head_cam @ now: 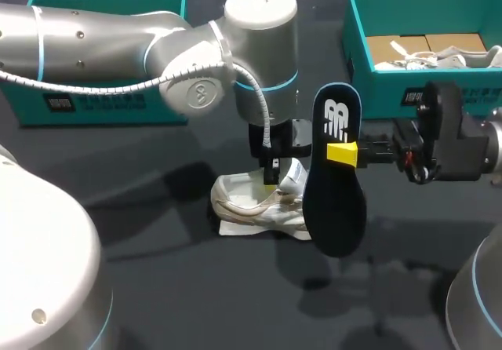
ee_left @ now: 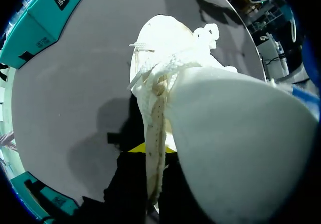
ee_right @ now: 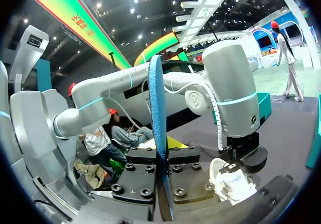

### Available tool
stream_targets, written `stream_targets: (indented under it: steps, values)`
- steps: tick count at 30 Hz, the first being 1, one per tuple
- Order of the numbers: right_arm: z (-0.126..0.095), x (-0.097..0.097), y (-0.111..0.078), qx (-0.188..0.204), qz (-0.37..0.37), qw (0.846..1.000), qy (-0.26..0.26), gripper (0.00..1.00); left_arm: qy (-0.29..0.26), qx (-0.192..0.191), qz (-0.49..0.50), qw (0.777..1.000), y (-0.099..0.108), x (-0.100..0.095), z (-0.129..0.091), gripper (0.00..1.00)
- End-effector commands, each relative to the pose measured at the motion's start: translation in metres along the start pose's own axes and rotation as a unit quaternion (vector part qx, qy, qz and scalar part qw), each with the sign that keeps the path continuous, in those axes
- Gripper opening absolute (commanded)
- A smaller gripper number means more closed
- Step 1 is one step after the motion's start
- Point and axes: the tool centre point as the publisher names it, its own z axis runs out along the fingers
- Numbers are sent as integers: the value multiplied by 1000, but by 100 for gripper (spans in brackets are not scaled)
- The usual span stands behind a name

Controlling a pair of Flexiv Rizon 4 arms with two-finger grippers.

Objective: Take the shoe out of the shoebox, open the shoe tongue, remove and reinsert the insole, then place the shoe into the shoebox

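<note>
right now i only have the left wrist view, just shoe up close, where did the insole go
Observer: It is out of the shoe. The right gripper holds the insole upright in the air beside it.
Operator: is it pinched properly
Observer: Yes. In the right wrist view the insole's edge runs between both fingers, touched from two sides.
Operator: where's the shoebox
Observer: A teal shoebox stands open behind the right gripper, with something white already in it.
</note>
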Motion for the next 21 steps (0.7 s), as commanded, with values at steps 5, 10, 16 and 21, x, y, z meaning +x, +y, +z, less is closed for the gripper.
stream_targets:
  steps: [5, 10, 16, 21]
  values:
    - [2, 0, -1, 0, 0, 1000, -1, 0, 29, 16, 76, 997, 2, 4, -27, 0]
    - [2, 0, -1, 0, 0, 1000, -1, 0, 32, 13, 287, 957, -1, 11, -47, 0]
    - [2, 0, -1, 0, 0, 1000, -1, 0, 20, 9, 319, 948, -1, 12, -49, 0]
    - [2, 0, -1, 0, 0, 1000, -1, 0, 20, 9, 319, 948, -1, 12, -49, 0]
